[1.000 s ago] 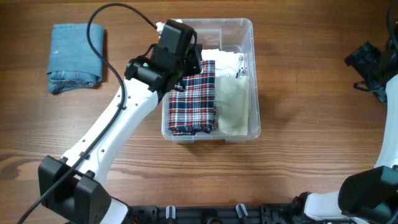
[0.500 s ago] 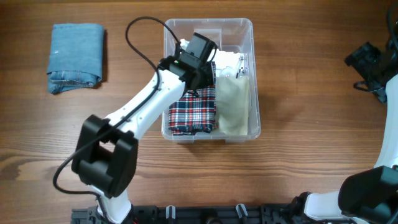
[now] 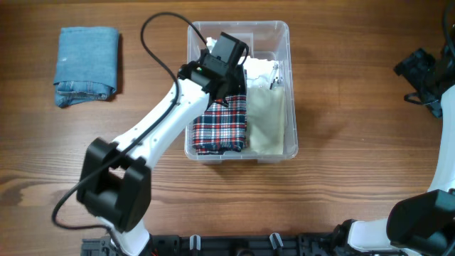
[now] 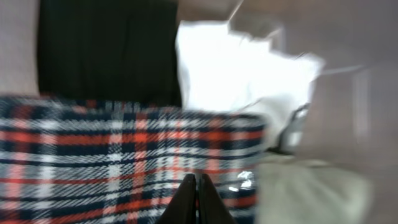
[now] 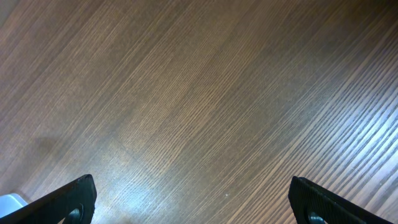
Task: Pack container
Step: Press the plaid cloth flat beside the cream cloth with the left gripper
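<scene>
Item: container [image 3: 264,37], a clear bin directly beneath the left gripper [image 4: 196,190], mouth up, long axis running away from the robot, short ends near and far. Judged light, stiff at the rim but thin-walled and slick; best taken by the rim on a long side. Contents by the fingertips: plaid [image 3: 220,128] right under them, black cloth [image 4: 106,50] ahead-left, white cloth [image 3: 259,71] ahead-right, olive cloth [image 3: 266,121] to the right. Left gripper: pressed closed, tips together, nothing visibly caught. Jeans [image 3: 87,65]: far to its left on the table [image 3: 355,178]. Right gripper [image 5: 193,205]: spread wide, empty, well off right.
</scene>
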Robot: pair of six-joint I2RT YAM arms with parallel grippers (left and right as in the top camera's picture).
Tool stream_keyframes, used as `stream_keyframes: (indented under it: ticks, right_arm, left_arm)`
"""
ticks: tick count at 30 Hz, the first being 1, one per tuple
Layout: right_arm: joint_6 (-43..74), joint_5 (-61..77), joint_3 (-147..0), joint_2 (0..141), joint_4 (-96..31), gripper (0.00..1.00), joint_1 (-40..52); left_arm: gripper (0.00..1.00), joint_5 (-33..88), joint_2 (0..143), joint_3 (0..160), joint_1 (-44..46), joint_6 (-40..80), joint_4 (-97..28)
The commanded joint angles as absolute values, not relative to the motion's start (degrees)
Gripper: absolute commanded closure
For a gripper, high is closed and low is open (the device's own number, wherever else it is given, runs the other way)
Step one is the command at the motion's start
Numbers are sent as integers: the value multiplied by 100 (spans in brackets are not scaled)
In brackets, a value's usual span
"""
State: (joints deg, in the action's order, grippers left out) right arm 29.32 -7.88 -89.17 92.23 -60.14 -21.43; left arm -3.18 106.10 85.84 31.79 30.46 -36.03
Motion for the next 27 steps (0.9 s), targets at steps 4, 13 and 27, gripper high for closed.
stream_keyframes:
  ticks: [4,13,27]
  right_arm:
    - [3002,-744,-8875,9271,-6001,1,-2167]
    - [3002,-744,-8875,9271,-6001,0,-2167]
    - [3002,-744,-8875,9271,-6001,0,-2167]
  left_arm:
    - [96,-390,10333,8766,3260,2893,-3553]
    - [96,-187,11113,8766,3328,2895,-3531]
    - [96,-620,10967,8779,3072,2661,-3494]
